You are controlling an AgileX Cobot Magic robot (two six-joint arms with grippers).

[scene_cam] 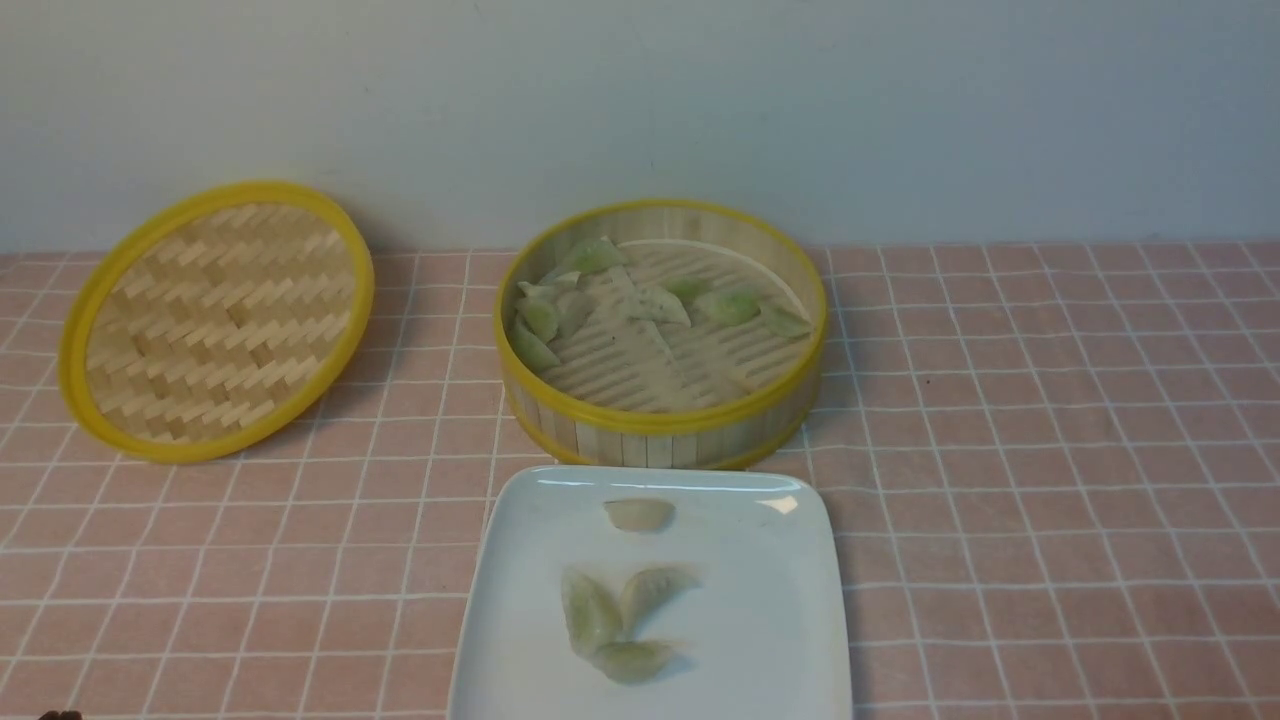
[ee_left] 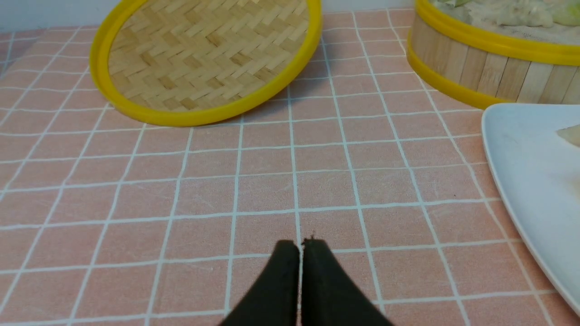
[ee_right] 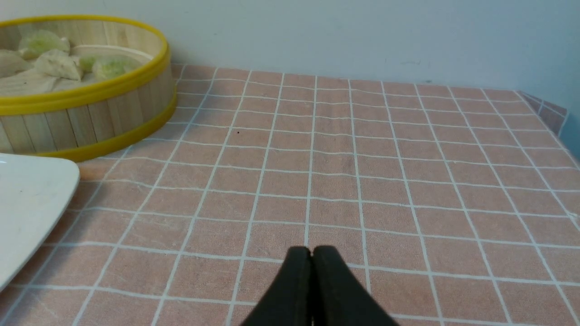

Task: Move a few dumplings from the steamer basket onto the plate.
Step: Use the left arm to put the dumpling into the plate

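Pink tiled cloth point(scene_cam: 1000, 450) covers the counter, with four dumplings point(scene_cam: 590, 612) on the plate point(scene_cam: 760, 620) and others in the basket point(scene_cam: 645, 440) at its far side. Both the left tool point(ee_left: 301, 253) and right tool point(ee_right: 311, 258) have their tips together.

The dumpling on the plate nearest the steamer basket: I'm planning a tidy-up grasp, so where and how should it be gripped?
I'd come from above and close the fingers lightly across the middle of the dumpling, from its straight edge and its curved one. It lies flat and apart from the other three, so both sides look free; its soft look suggests a gentle squeeze.
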